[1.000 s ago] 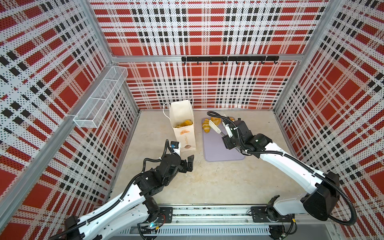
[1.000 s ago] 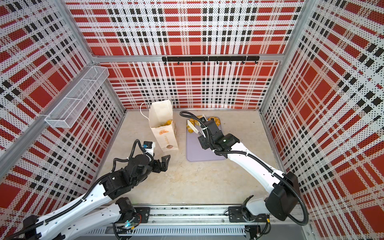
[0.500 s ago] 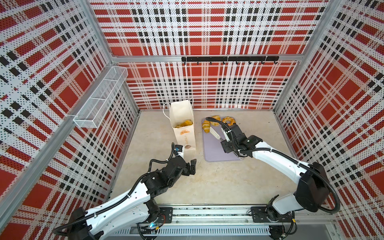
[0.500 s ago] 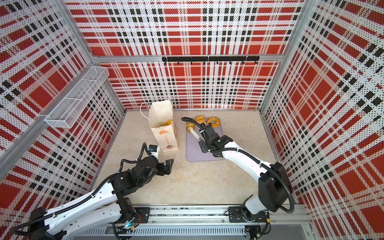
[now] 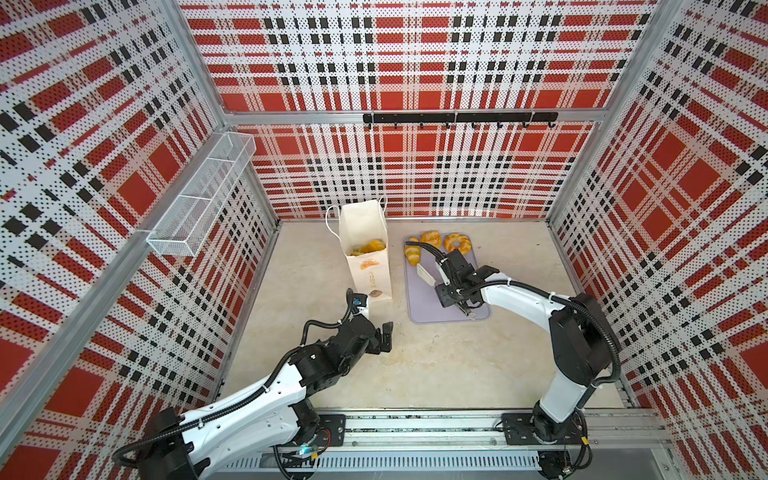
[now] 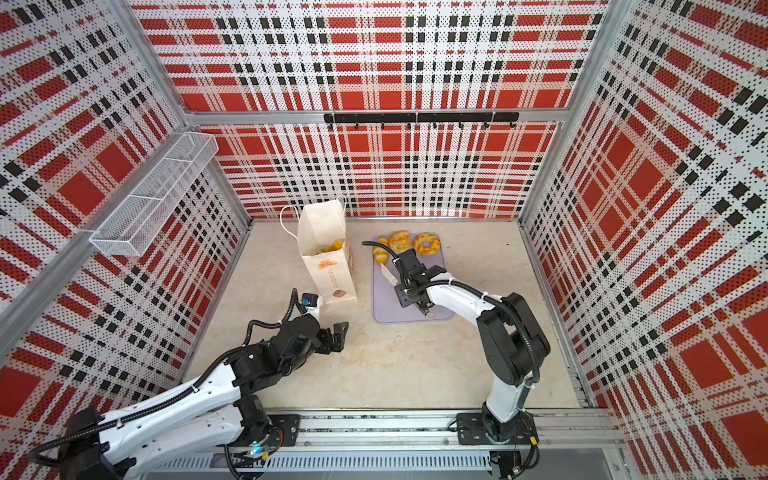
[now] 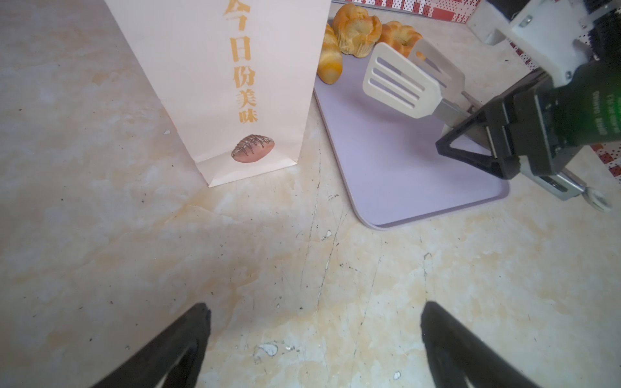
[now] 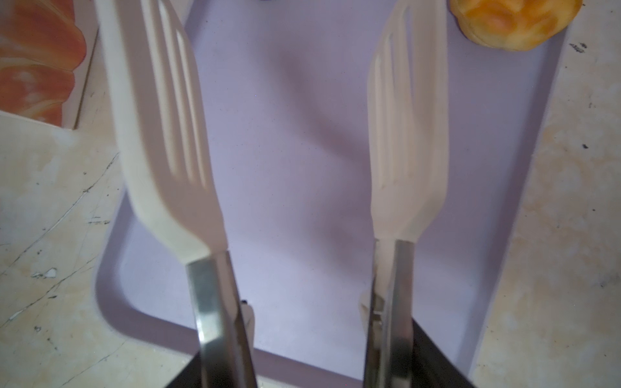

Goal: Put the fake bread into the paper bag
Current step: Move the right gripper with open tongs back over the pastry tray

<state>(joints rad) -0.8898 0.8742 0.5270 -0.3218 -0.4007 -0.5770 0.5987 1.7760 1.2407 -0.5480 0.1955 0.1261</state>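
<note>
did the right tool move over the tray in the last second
Yes. The right tool, holding the tongs, has drawn back from the pastries at the far end of the tray, toward its near edge.

cream paper bag (image 5: 370, 274) upright and open, left of the right claw (image 5: 442, 286), golden fake bread (image 5: 370, 246) inside, three more pieces (image 5: 430, 239) just beyond the claw

The paper bag (image 7: 215, 84) is standing on the table (image 7: 100, 235) beside the lilac tray (image 7: 386, 161), with 3 pieces of fake bread (image 7: 358, 28) lying at the tray's far end. The right gripper (image 7: 487, 141) is holding white tongs (image 7: 396, 82) over the tray; the left gripper (image 7: 314, 307) is gaping wide.
</note>
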